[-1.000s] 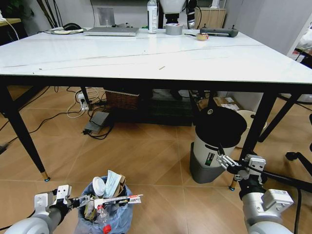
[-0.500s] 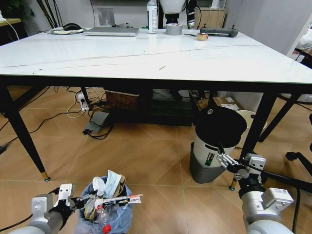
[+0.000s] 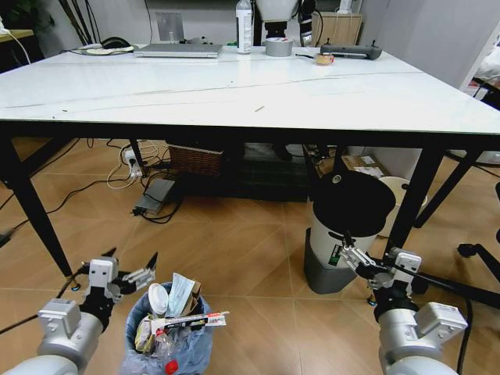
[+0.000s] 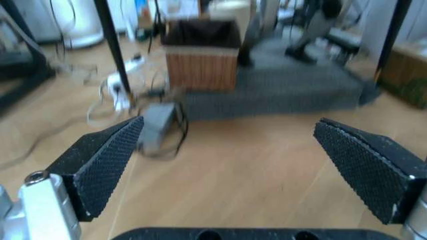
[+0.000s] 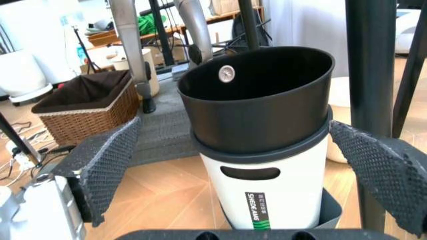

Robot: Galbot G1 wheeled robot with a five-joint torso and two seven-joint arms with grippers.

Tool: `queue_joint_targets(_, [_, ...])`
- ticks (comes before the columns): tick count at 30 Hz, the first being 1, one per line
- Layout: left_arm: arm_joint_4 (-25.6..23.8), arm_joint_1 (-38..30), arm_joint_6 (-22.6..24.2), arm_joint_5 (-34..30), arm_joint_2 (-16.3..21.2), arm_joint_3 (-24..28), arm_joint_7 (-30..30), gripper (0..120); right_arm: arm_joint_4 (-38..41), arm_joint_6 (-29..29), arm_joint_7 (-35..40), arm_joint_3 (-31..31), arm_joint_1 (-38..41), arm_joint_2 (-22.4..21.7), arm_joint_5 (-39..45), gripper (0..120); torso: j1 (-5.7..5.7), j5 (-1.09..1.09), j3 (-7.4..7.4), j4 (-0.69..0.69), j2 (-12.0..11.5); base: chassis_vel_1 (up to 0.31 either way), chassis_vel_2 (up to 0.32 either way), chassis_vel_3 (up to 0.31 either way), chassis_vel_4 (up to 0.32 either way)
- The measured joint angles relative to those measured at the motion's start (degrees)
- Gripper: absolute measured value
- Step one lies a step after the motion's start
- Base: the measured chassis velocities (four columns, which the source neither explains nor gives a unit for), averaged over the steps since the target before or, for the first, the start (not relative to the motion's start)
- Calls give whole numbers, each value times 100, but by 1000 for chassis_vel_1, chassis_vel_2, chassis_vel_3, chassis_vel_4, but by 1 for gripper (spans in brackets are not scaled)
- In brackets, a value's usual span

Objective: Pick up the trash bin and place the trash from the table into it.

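The trash bin (image 3: 169,336), lined with a light-blue bag, stands on the floor in front of the table (image 3: 234,94). It is stuffed with trash: a paper cup (image 3: 158,298), folded paper (image 3: 181,292), a long wrapper (image 3: 191,319) and a red-labelled bottle (image 3: 167,362). My left gripper (image 3: 131,258) hovers open just up and left of the bin's rim, apart from it. The left wrist view has both pads (image 4: 107,160) spread over bare floor. My right gripper (image 3: 353,253) is open, held low at the right and facing the larger bin.
A grey-white cylindrical bin (image 3: 344,226) with a black top (image 5: 260,100) stands by the table's right leg (image 3: 410,203). A wicker basket (image 4: 200,60), cables and a power strip (image 3: 156,195) lie under the table. A laptop (image 3: 178,50), bottle (image 3: 244,25) and tape roll (image 3: 279,47) sit at the far edge.
My left gripper has left the trash bin's rim and moved up and to the left. The bin stays on the floor. The right gripper shifted slightly left.
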Motion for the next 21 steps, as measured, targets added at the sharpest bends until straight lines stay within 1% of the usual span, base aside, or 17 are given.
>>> queue_joint_targets(2, [-181,-7,32,1,13,-18,-5,100,1,-10,-11,-26,-2,12,-70,100,0,1,0,0,0,0,0,0,0])
queue_joint_targets(6, [-247,-14,100,36,30,-21,-15,100,2,-3,-15,-25,-6,11,-182,100,0,0,0,0,0,0,0,0,0])
queue_joint_targets(13, [-264,-140,252,323,108,-22,-34,100,-50,75,-17,85,37,9,-511,100,0,0,0,0,0,0,0,0,0])
queue_joint_targets(16, [-263,-156,275,353,126,-34,14,100,-150,134,-15,146,54,12,-669,100,0,0,0,-1,0,0,0,0,0])
queue_joint_targets(21, [-252,-131,303,375,137,-49,69,100,-181,135,-40,165,61,10,-674,100,0,0,0,0,0,0,0,0,0])
